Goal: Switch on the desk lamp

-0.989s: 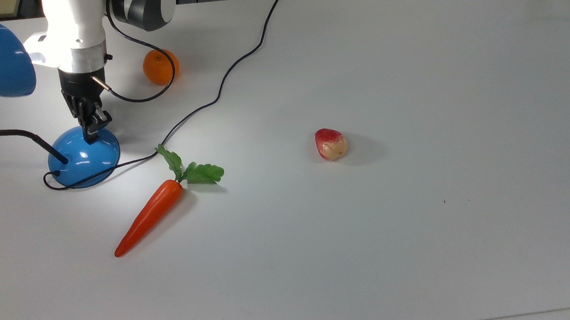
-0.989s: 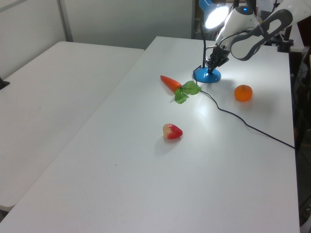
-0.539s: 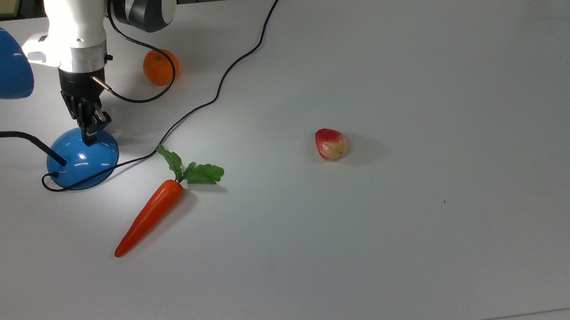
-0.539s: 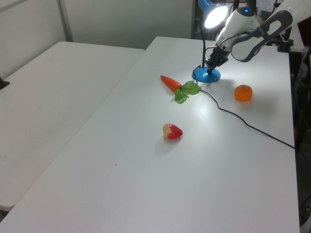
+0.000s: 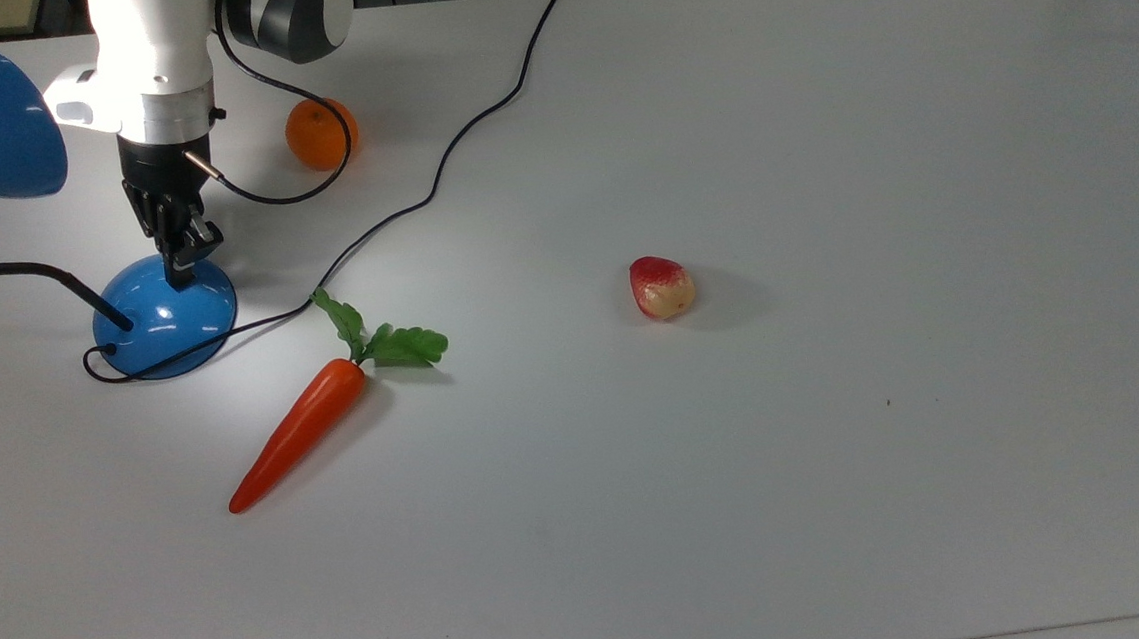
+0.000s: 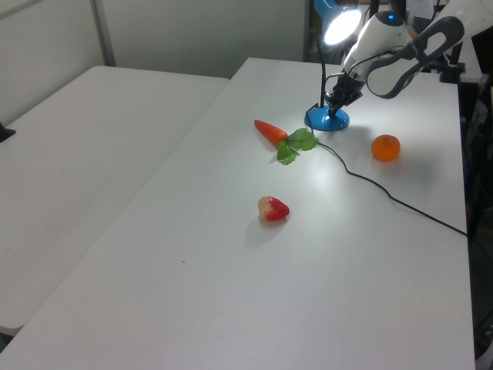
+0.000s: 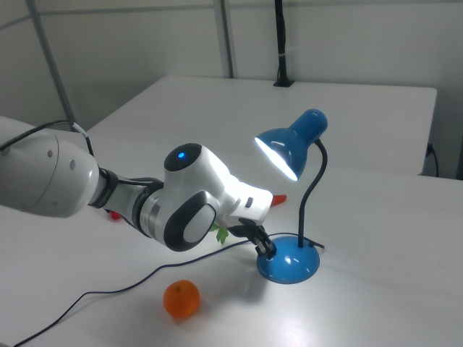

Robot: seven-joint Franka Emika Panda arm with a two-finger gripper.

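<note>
1. Top view: lamp [image 5: 165,315] at left edge, base on table [image 5: 821,192]; gripper [image 5: 177,270] tip touching base's upper rim, fingers pressed together, holding nothing. Carrot [image 5: 299,431] lower right of base, orange [image 5: 320,133] above, strawberry [image 5: 661,287] mid-frame.
2. Left view: lamp [image 6: 327,119] at upper right, shade glowing; gripper [image 6: 334,109] on base.
3. Right view: lamp [image 7: 289,263] at centre right, lit; gripper [image 7: 266,249] against base's left side.
</note>
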